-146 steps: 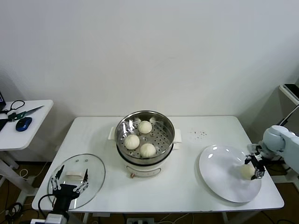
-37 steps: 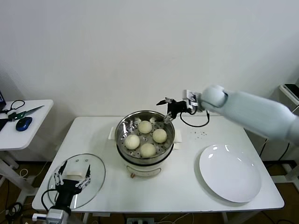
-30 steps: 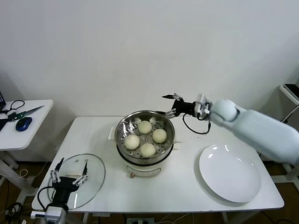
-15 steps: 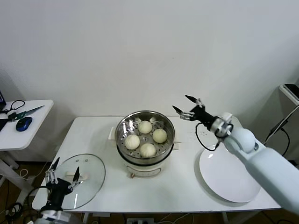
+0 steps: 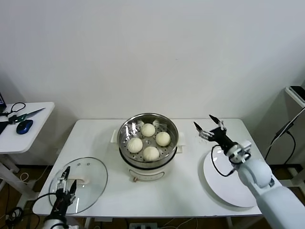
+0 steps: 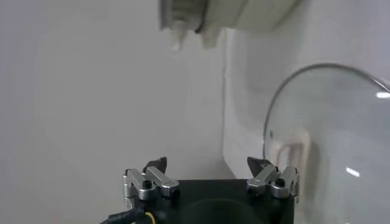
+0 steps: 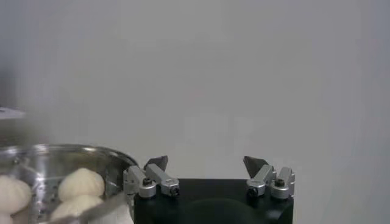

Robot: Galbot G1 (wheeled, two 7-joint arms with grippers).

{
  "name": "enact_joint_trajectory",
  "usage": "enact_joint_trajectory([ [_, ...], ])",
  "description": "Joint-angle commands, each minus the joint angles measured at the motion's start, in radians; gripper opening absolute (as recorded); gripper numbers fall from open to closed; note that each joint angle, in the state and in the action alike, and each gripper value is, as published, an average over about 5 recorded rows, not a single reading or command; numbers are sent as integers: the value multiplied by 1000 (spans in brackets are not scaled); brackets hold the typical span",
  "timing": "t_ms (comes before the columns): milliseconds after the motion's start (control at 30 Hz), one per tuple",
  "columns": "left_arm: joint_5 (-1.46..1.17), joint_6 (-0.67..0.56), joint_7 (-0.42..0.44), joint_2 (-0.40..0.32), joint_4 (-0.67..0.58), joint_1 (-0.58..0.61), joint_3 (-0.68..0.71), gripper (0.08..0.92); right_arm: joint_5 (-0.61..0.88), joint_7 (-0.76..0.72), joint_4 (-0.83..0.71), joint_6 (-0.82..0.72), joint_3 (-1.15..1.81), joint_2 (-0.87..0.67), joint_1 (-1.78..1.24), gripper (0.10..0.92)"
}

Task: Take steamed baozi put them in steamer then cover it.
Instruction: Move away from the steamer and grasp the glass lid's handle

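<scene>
Shiny perforated stainless steel forms the steamer (image 5: pixel 169 135) basket, seated on a smooth white plastic base; the four baozi (image 5: pixel 151 152) look matt, smooth and doughy. The cover (image 5: pixel 93 179) is clear glossy glass with a metal rim, the plate (image 5: pixel 224 183) glossy white, and the table (image 5: pixel 190 195) matt white

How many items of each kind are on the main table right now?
Steamed baozi, all inside the steamer: 4
Steamer: 1
Glass cover, lying on the table near the left front corner: 1
White plate, nothing on it: 1
Total: 7
</scene>
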Motion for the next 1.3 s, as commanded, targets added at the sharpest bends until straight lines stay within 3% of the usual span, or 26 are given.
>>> enact_joint_trajectory([
  [33, 249, -86, -55, -3, 187, -80, -15, 823, -56, 19, 12, -12, 163, 54, -177, 823],
  [500, 218, -118, -97, 18, 335, -226, -56, 823, -66, 7, -8, 12, 201, 55, -214, 823],
  [933, 150, -125, -172, 28, 373, -272, -40, 823, -108, -9, -26, 32, 197, 74, -220, 823],
  [1300, 135, -157, -175, 31, 413, -284, -36, 792, -136, -19, -43, 45, 196, 92, -219, 823],
])
